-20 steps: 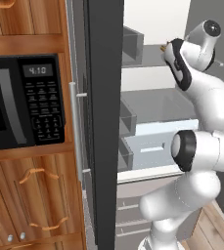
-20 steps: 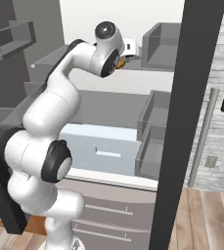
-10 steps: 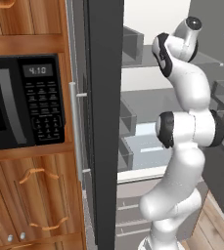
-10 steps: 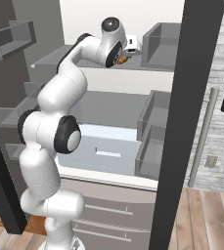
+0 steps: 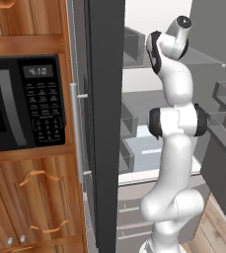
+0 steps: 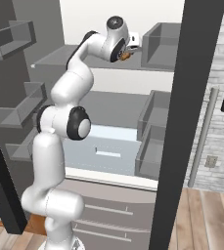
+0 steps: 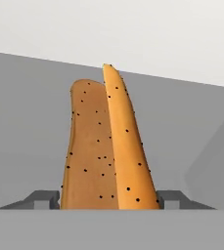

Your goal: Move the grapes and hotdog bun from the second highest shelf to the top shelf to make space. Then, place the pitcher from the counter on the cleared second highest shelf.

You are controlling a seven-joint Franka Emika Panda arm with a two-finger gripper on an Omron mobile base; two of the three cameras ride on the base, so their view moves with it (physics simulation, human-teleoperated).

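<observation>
While the gripper (image 7: 108,197) is clamping the hotdog bun (image 7: 106,146), the bun's long axis is running straight out from the fingers, just over the top shelf (image 6: 59,57).

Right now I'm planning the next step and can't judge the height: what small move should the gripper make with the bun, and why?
Probably a short move down, then open. In the hand view the hotdog bun sits between the fingertips, over the grey shelf. In the right base view the gripper is up at the top shelf, bun in its grip. How much gap remains under the bun cannot be told.
</observation>
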